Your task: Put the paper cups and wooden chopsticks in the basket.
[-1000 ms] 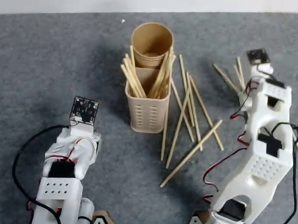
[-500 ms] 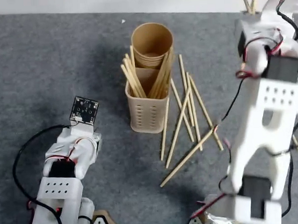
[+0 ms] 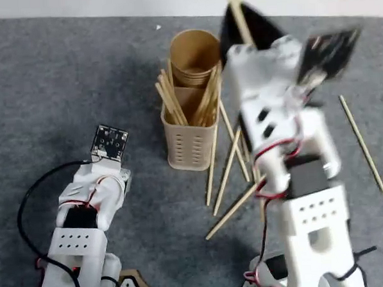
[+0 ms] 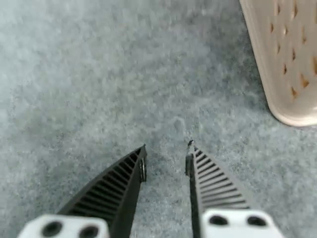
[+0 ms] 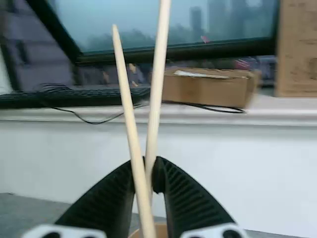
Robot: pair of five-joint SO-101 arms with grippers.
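We are pinching two chopsticks (image 5: 157,74) in our right gripper (image 5: 146,166), raised near the one basket (image 3: 190,147). It is holding one stack of paper cups (image 3: 194,53) and bundled sticks (image 3: 170,99). Loose sticks (image 3: 228,170) are lying beside it. Our left gripper (image 4: 166,161) is hanging spread over carpet (image 4: 74,74).

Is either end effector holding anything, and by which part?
Right end effector: two wooden chopsticks, pinched near one end, long parts past its tips. Left end effector: open, empty.

Bare carpet (image 3: 59,73) left of basket (image 3: 190,147), chopsticks (image 3: 228,169) strewn right
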